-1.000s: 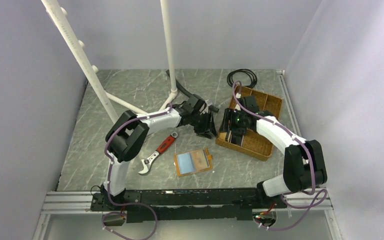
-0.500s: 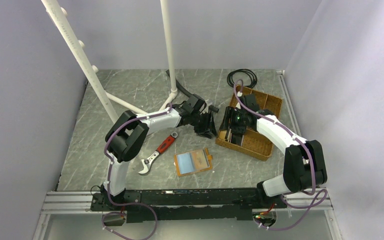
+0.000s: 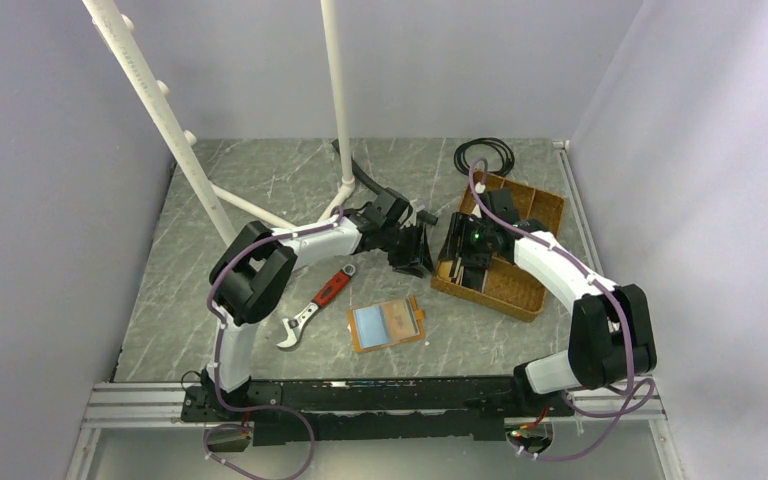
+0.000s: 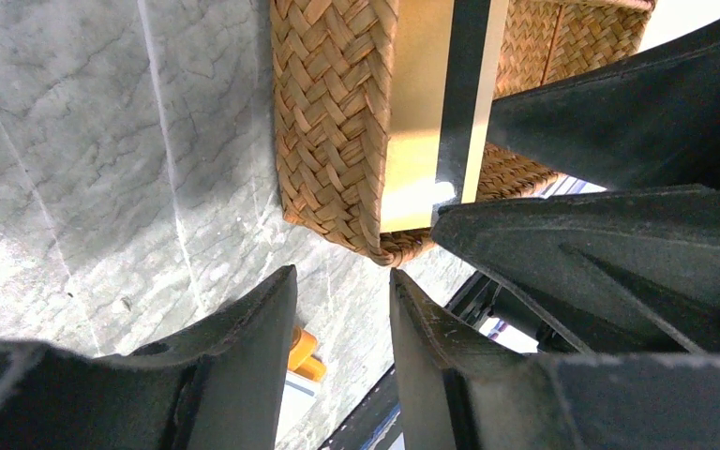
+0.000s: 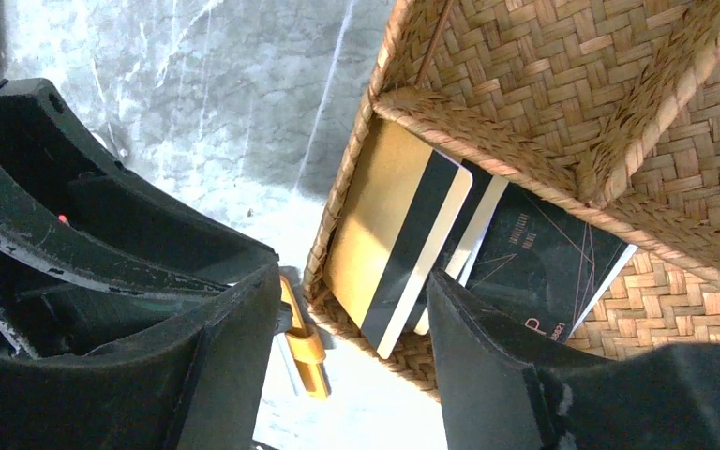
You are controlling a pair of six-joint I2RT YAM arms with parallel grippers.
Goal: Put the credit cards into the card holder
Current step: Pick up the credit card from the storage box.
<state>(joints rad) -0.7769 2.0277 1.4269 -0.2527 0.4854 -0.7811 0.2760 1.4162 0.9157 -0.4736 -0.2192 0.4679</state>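
**A:** Claws first: what does the top camera give?

**B:** Left gripper (image 3: 415, 258) and right gripper (image 3: 465, 268) meet at the left end of the woven tray (image 3: 532, 215). Their jaws are too small to judge there. The card holder (image 3: 388, 323) lies open on the table (image 3: 260, 190), near a wrench (image 3: 318, 303).

**A:** Left wrist?

**B:** Its fingers (image 4: 244, 366) stand slightly parted, gripping nothing, just outside the tray wall. One of the credit cards (image 4: 422, 112), gold with a black stripe, leans inside it.

**A:** Right wrist?

**B:** Fingers (image 5: 487, 375) are spread wide and empty, with the cards leaning in the tray's end compartment between them.
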